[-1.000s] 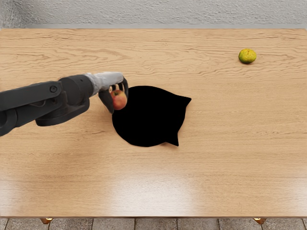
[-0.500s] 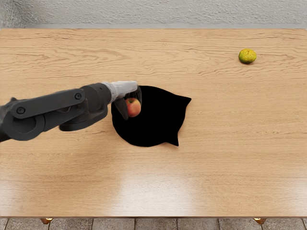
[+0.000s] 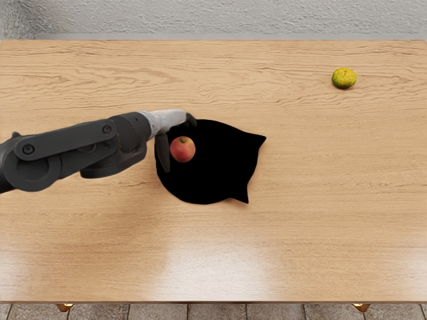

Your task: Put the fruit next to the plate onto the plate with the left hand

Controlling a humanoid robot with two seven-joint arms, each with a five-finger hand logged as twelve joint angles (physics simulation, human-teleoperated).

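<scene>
Hovering at the plate's left edge, my left hand (image 3: 170, 127) has its fingers spread loose, gripping nothing. Just beside them the apple (image 3: 183, 149) sits on the black plate (image 3: 220, 175). A yellow-green citrus fruit (image 3: 344, 78) lies well apart on the wooden table (image 3: 300, 233).
</scene>
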